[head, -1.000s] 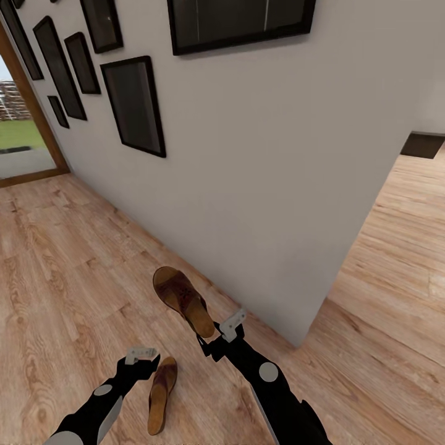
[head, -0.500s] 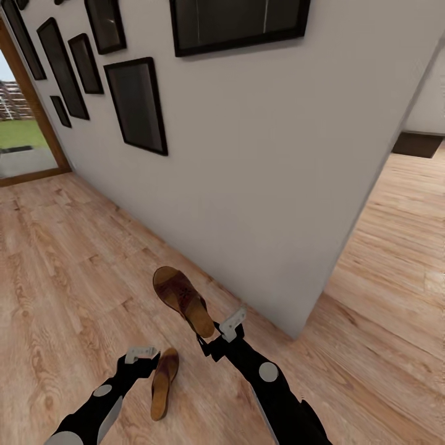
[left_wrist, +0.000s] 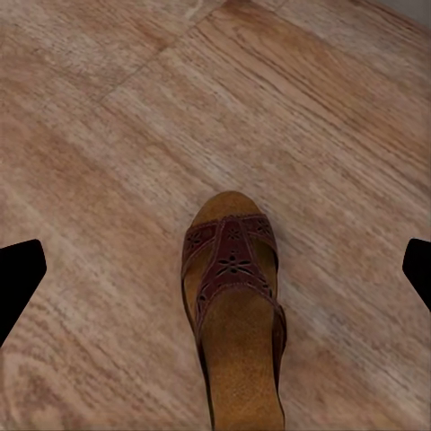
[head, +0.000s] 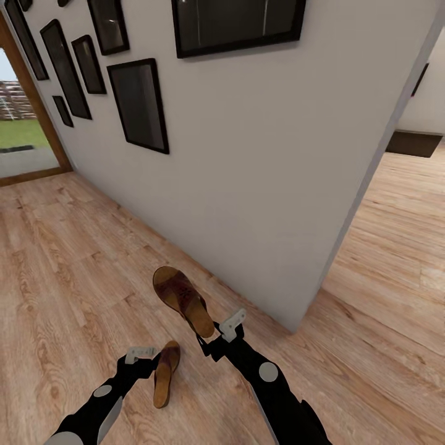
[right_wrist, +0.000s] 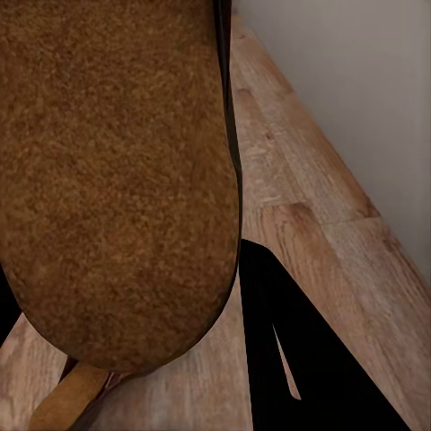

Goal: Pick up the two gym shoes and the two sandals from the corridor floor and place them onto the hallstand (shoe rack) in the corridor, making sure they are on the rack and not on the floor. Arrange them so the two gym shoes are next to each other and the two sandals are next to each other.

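One brown sandal [head: 182, 300] hangs above the corridor floor [head: 68, 259], with my right gripper [head: 215, 334] shut on its heel end. In the right wrist view its tan insole [right_wrist: 117, 180] looms close beside a dark finger [right_wrist: 269, 350]. The other sandal [head: 165, 372] lies flat on the planks just right of my left gripper [head: 143, 355]. The left wrist view looks down on this sandal [left_wrist: 235, 314], with the gripper [left_wrist: 215, 274] above it and its fingers spread wide, so it is open. The gym shoes and the hallstand are out of view.
A grey wall [head: 259, 185] with several black picture frames [head: 139, 105] runs along the corridor and ends at a corner [head: 296, 324] close to my right arm. Wood floor continues to the right past the corner. A glass door [head: 25, 136] stands at the far left.
The whole view has shifted only slightly as the robot moves. The floor sandal has come nearer the left gripper in the view. The right gripper keeps its hold.
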